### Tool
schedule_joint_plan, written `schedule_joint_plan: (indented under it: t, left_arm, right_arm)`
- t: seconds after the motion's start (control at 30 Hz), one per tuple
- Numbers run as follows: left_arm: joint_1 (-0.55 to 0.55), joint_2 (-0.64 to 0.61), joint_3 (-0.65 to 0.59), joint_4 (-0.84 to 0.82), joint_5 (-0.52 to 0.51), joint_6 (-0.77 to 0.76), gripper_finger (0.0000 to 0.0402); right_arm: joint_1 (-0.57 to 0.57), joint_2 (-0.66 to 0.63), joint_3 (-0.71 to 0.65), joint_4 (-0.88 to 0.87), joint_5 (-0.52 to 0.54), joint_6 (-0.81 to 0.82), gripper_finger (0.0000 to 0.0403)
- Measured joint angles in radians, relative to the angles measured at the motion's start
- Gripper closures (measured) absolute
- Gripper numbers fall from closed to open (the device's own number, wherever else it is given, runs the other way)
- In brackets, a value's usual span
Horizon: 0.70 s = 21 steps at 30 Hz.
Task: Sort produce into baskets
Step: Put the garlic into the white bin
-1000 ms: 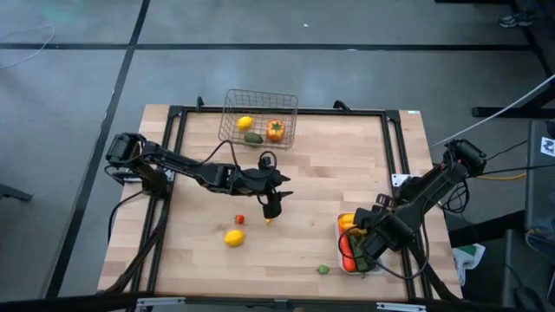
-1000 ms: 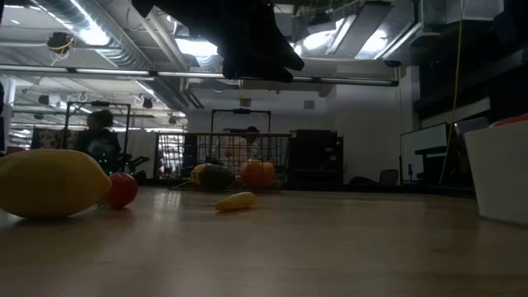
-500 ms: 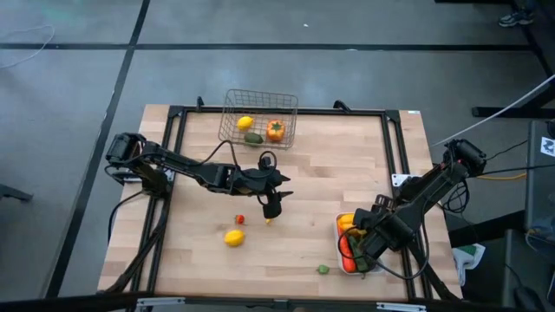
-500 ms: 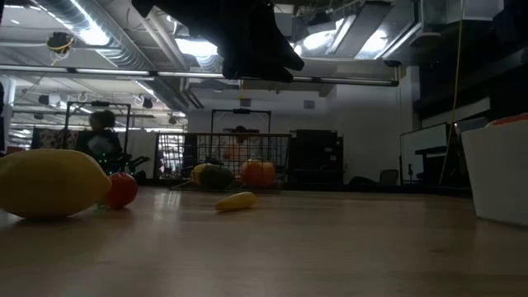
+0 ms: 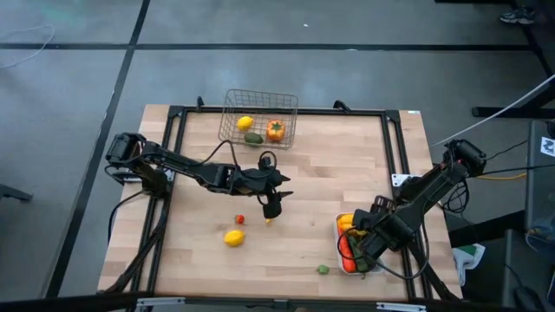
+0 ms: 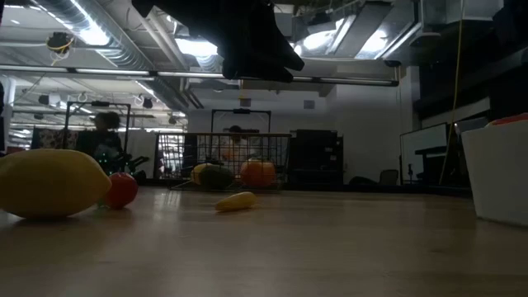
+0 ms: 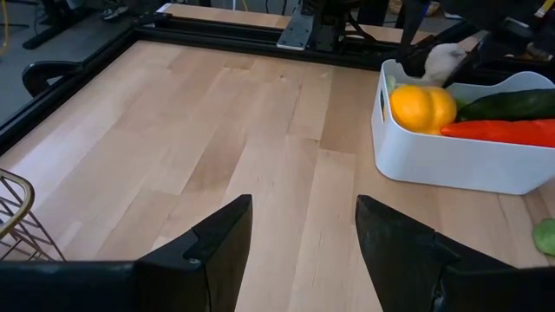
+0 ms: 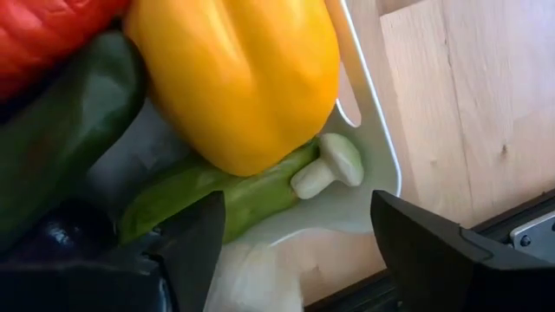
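Over the tray (image 5: 340, 227) your right gripper (image 5: 358, 247) hangs apart after a drop; next lift clear for the lime (image 5: 323, 269).

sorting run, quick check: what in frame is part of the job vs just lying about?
Job:
- wire basket holding a lemon, a green piece and an orange tomato
- white tray, filled with produce
- loose on the table: lemon, small red piece, small yellow piece, small green piece

Lying about:
- black frame around the table
- cables
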<state>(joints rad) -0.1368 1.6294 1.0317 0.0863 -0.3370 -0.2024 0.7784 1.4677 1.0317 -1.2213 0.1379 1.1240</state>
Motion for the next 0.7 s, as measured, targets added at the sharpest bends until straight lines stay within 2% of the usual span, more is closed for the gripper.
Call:
schedule_joint_plan:
  t: [0.4,0.7]
  left_arm:
    - [0.000,0.000,0.000,0.000,0.000,0.002,0.0199]
    - [0.000,0.000,0.000,0.000,0.000,0.002,0.0199]
  right_arm:
    - [0.000,0.000,0.000,0.000,-0.001,-0.002,0.0113]
    - [0.000,0.000,0.007,-0.065,-0.096,0.027,0.0113]
